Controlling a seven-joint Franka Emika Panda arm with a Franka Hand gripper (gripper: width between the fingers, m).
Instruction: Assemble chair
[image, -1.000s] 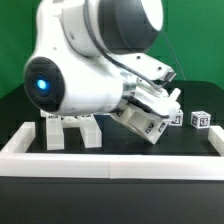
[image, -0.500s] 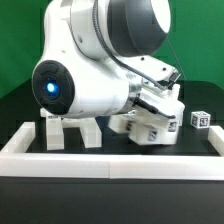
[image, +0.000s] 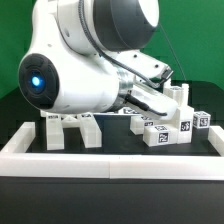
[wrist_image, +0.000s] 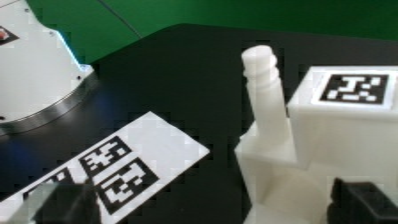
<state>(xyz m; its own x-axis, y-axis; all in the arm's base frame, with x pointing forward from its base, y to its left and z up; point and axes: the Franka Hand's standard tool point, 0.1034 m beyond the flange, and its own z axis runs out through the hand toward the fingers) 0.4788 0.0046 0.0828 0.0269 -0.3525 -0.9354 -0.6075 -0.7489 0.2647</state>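
Since a second ago the chair piece (image: 165, 128) is out of my gripper (wrist_image: 210, 200) and sits on the table (image: 116, 136), exterior view's right, near a cube (image: 201, 120). Jaws spread wide, holding nothing.

low rail (image: 110, 163) along edge; chair parts (image: 166, 130) clustered

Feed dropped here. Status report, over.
Gripper open. Chair part on table between jaws, ungripped. Marker board alongside, no obstruction.

Plain green wall (image: 195, 40) at twelve o'clock; black tabletop (image: 8, 112), evenly lit; white rail (image: 110, 165) at six.
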